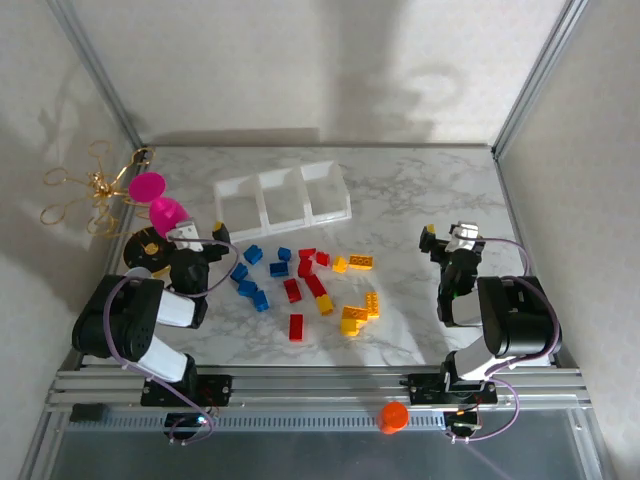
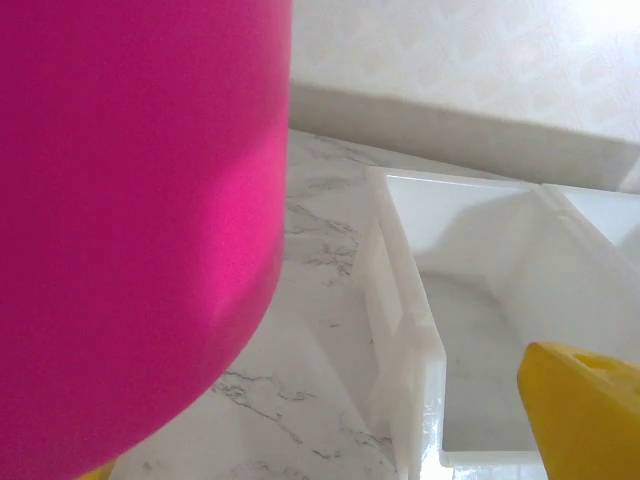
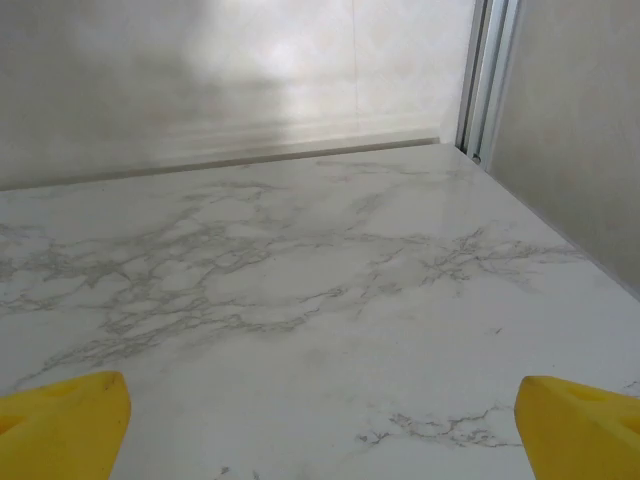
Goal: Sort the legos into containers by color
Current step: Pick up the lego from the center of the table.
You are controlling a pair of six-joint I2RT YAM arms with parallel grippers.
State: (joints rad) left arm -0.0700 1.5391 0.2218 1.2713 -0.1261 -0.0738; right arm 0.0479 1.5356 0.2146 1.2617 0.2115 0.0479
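Note:
The legos lie loose on the marble table in the top view: blue ones (image 1: 255, 278) on the left, red ones (image 1: 305, 280) in the middle, yellow ones (image 1: 357, 300) on the right. Behind them stands the white three-compartment tray (image 1: 262, 200), with nothing in it. My left gripper (image 1: 216, 238) is open just left of the blue bricks, near the tray's left end. In the left wrist view the gripper (image 2: 340, 445) holds nothing, and the tray wall (image 2: 405, 300) lies ahead on the right. My right gripper (image 1: 450, 236) stands open over bare table, right of the bricks. Its yellow fingertips (image 3: 60, 420) are wide apart round the gripper's middle (image 3: 320, 435).
A magenta disc and a magenta cup sit at the far left; the cup looms close beside my left gripper. A dark disc (image 1: 145, 250) and gold wire pieces (image 1: 95, 190) are there too. An orange knob (image 1: 393, 416) sits on the front rail. Walls enclose the table.

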